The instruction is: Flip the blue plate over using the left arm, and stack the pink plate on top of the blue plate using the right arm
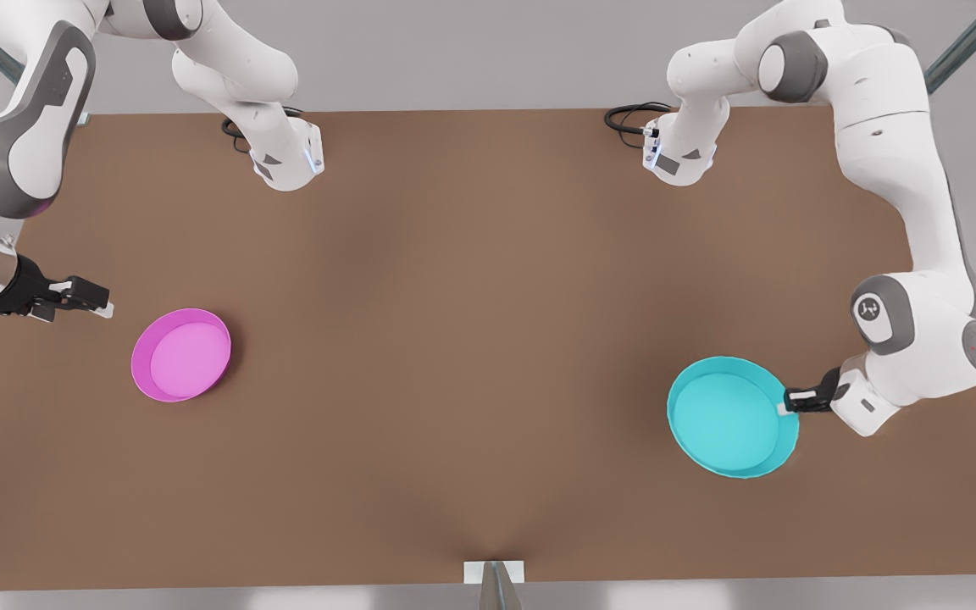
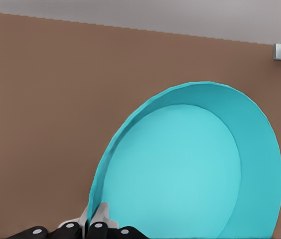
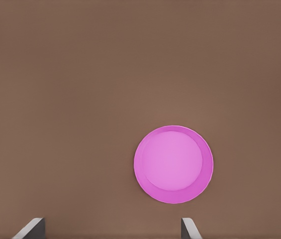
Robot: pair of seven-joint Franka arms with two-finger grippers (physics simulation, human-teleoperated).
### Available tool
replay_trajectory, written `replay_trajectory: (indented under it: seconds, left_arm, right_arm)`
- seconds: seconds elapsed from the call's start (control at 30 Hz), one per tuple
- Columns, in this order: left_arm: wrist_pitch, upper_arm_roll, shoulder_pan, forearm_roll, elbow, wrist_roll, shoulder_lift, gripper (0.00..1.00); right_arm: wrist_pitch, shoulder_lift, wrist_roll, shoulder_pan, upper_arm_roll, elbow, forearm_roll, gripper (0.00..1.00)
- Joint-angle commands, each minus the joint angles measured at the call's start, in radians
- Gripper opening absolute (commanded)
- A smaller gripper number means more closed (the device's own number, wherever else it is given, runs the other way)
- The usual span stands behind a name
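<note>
Brown tabletop (image 1: 471,356) spreads under both my arms, with grey floor beyond its edges. My left pincer (image 1: 786,404) is down at the rim of the blue plate (image 1: 729,419), its fingers (image 2: 99,215) pinched together on that rim, one on each side of the thin wall. I can see the plate's hollow face towards my left wrist camera, and it looks tipped up off the surface on the side I grip, though how far I cannot tell. It sits near the tabletop edge where my left arm (image 1: 920,322) reaches in, at the front view's right.

My right pincer (image 1: 97,301) hangs above the opposite edge of the tabletop, fingers (image 3: 31,229) spread wide with nothing between them. The pink plate (image 1: 181,354) lies flat, hollow side up, just beside that pincer but not touching it, well apart from the blue plate. My right arm (image 1: 13,127) waits there
</note>
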Motion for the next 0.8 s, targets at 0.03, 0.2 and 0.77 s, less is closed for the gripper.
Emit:
replay_trajectory:
  seconds: [0.03, 0.2, 0.77]
  left_arm:
    - [-0.002, -0.039, -0.001, 0.099, 0.013, -0.054, 0.002, 0.21]
    - [-0.037, -0.165, -0.051, 0.32, 0.076, -0.252, 0.003, 0.21]
    - [-0.121, -0.163, -0.531, 1.242, 0.091, -0.415, -0.043, 0.21]
  right_arm:
    - [0.0, 0.001, 0.0, -0.002, 0.0, 0.001, 0.001, 1.0]
    - [0.0, 0.021, -0.011, -0.002, -0.002, 0.006, 0.015, 1.0]
    - [0.314, -0.014, -0.101, -0.129, -0.003, -0.427, -0.019, 1.0]
